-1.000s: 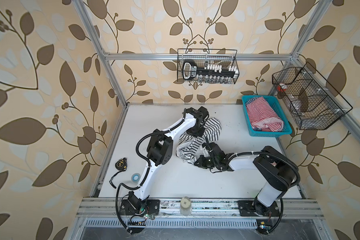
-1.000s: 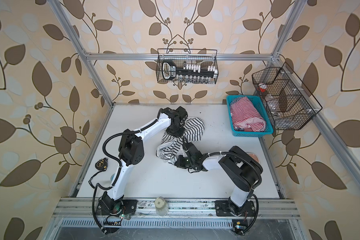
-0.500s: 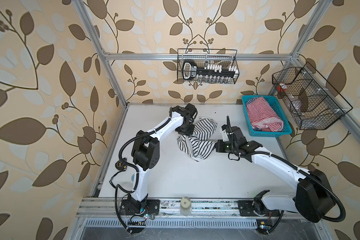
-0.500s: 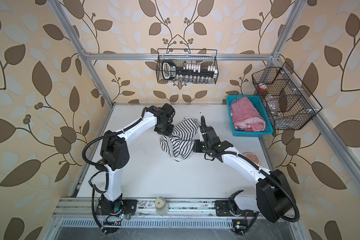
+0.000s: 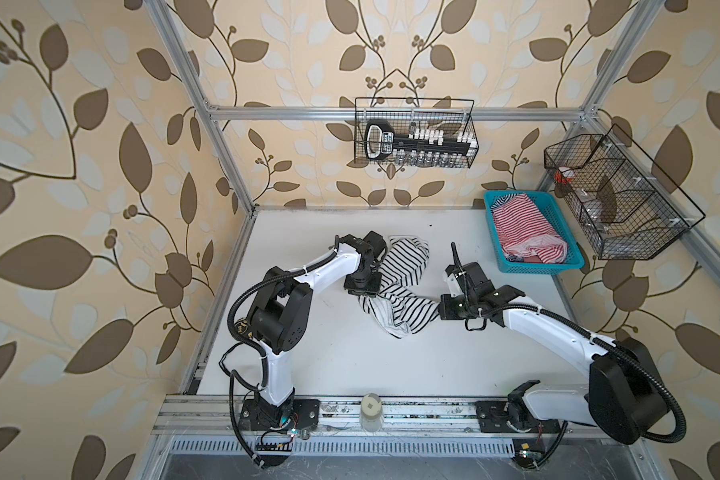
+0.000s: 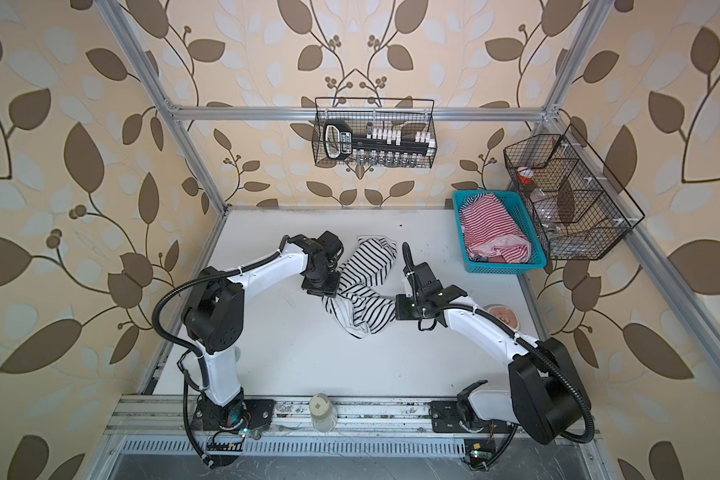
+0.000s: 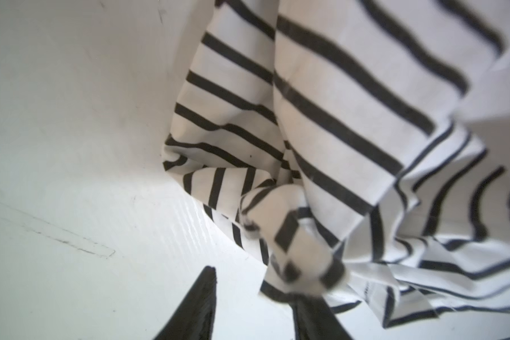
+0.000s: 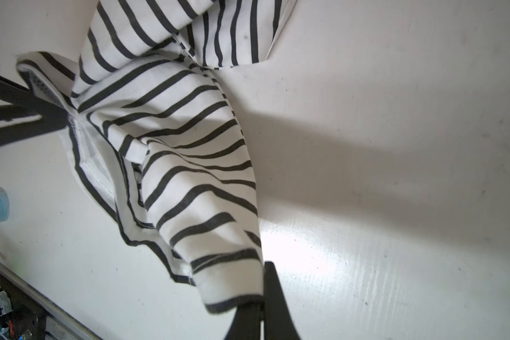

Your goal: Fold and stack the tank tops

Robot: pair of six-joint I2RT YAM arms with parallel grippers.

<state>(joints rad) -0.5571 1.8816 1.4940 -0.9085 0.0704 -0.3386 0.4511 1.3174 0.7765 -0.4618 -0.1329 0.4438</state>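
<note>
1. The black-striped tank top (image 5: 395,291) lies crumpled near the middle of the white surface (image 5: 350,365), partly lifted, one end stretched toward each arm.
2. The right hand (image 8: 261,312) is clamped tight on a hem corner of that tank top, on the side nearest the blue basket (image 5: 574,259); the cloth hangs from its fingers (image 8: 273,294) in the right wrist view.
3. The left hand (image 7: 253,309) sits at the tank top's opposite edge, its jaws partly apart; a bunched fold lies against one of its fingers (image 7: 312,312), the other stands clear over bare surface. Whether it grips the cloth I cannot tell.
4. The red-striped tank top (image 5: 524,232) lies heaped inside the blue basket, well apart from the black-striped one.
5. A wire rack (image 5: 624,199) hangs just beside the basket.
</note>
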